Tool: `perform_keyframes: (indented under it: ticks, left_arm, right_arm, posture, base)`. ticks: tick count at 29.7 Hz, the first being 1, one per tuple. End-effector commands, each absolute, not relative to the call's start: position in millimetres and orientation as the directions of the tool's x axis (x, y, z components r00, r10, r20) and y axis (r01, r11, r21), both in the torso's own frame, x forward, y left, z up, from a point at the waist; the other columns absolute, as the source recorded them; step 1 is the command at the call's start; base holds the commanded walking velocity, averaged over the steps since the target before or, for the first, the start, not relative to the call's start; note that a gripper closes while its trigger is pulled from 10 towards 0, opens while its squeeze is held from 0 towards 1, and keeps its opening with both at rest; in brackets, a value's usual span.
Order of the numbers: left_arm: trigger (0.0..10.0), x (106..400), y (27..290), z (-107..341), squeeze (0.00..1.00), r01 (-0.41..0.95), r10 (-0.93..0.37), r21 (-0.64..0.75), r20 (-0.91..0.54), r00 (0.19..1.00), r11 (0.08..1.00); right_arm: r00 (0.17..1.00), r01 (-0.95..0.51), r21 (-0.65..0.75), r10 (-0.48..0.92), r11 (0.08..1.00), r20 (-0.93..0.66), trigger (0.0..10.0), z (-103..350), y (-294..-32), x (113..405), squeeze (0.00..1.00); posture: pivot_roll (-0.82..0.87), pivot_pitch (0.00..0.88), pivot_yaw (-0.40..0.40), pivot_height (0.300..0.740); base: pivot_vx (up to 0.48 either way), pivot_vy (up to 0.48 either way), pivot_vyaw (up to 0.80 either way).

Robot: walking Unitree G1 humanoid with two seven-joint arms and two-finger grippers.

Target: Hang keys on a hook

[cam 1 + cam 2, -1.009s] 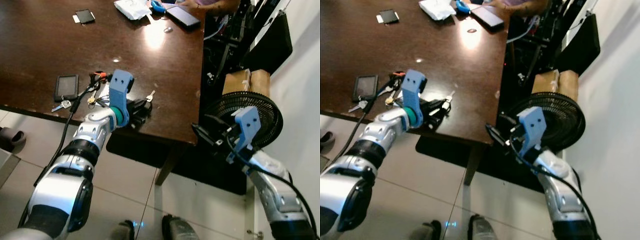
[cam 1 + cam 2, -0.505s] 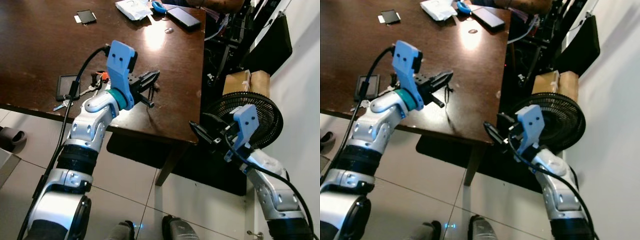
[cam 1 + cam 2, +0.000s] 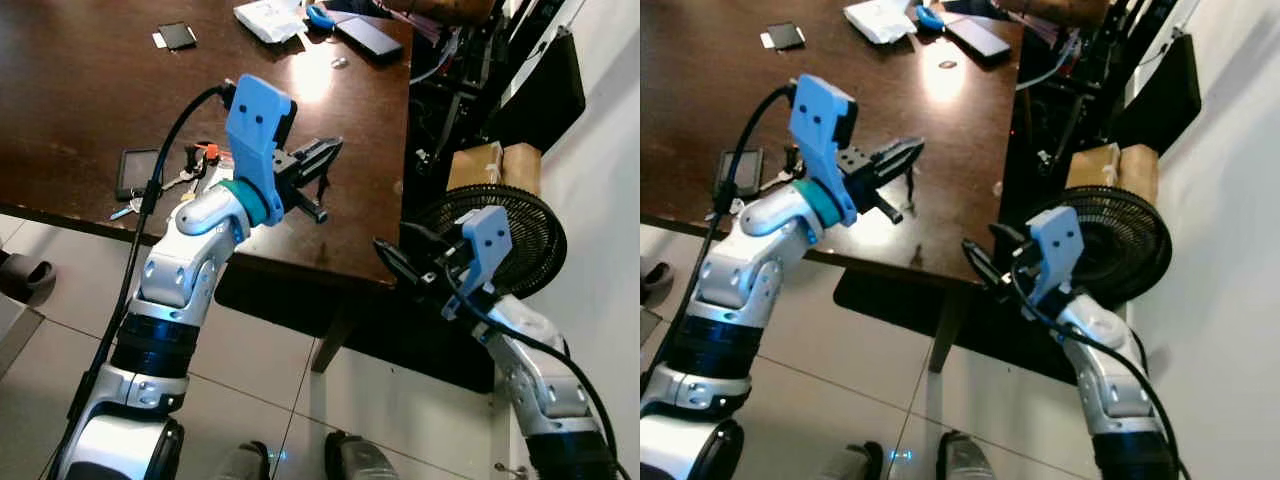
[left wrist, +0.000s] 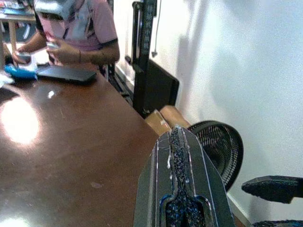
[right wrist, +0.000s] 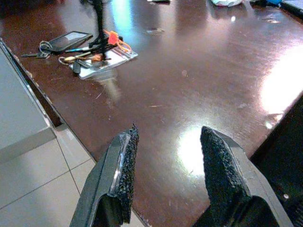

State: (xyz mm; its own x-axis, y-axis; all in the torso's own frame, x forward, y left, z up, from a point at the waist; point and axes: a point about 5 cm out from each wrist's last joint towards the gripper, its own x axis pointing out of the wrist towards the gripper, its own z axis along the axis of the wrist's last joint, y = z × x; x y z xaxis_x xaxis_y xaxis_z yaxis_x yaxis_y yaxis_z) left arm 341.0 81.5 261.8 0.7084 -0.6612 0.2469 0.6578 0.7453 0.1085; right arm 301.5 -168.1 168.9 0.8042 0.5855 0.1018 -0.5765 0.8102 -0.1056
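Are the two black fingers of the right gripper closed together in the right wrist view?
No, the right gripper is open: a wide gap between its fingers shows the dark brown wooden table.

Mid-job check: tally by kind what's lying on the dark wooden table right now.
Black flat phone-like devices: 3
Metal key bunches: 2
White crumpled packet: 1
Blue object, too small to identify: 1
Small round silvery thing: 1
Total: 8
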Motion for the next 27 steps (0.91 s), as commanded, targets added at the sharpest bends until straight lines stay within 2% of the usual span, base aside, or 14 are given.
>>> perform_keyframes:
  ticks: [1, 15, 20, 25, 26, 27]
  left_arm:
    - [10.0, 338, 79, 260, 0.00, 0.659, -0.667, 0.122, 0.233, 0.708, 0.742]
    - [10.0, 327, 74, 266, 0.00, 0.649, -0.668, 0.161, 0.235, 0.706, 0.743]
    - [10.0, 321, 67, 269, 0.00, 0.690, -0.706, 0.161, 0.233, 0.668, 0.706]
    - [10.0, 317, 64, 269, 0.00, 0.701, -0.718, 0.164, 0.230, 0.657, 0.694]
    - [10.0, 316, 64, 269, 0.00, 0.700, -0.717, 0.163, 0.227, 0.659, 0.695]
    - [10.0, 316, 64, 268, 0.00, 0.699, -0.716, 0.163, 0.227, 0.660, 0.696]
  right_arm:
    - [0.803, -0.578, -0.112, 0.588, 0.809, 0.099, 10.0, 168, -167, 301, 0.00]
    - [0.791, -0.589, -0.110, 0.599, 0.800, 0.121, 10.0, 170, -160, 301, 0.00]
    - [0.757, -0.628, -0.132, 0.641, 0.767, 0.127, 10.0, 175, -158, 303, 0.00]
    - [0.683, -0.697, -0.141, 0.711, 0.703, 0.168, 10.0, 189, -136, 310, 0.00]
    - [0.627, -0.742, -0.148, 0.755, 0.653, 0.191, 10.0, 196, -118, 314, 0.00]
    - [0.611, -0.753, -0.153, 0.767, 0.640, 0.197, 10.0, 199, -113, 315, 0.00]
  posture:
    - [-0.02, 0.150, 0.021, 0.740]
    - [-0.01, 0.140, 0.023, 0.740]
    - [-0.01, 0.135, 0.029, 0.740]
    - [-0.01, 0.133, 0.026, 0.740]
    - [0.00, 0.131, 0.021, 0.740]
    - [0.01, 0.131, 0.017, 0.740]
  base:
    - [0.000, 0.000, 0.00]
    - [0.000, 0.000, 0.00]
    - [0.000, 0.000, 0.00]
    - [0.000, 0.000, 0.00]
    - [0.000, 0.000, 0.00]
    - [0.000, 0.000, 0.00]
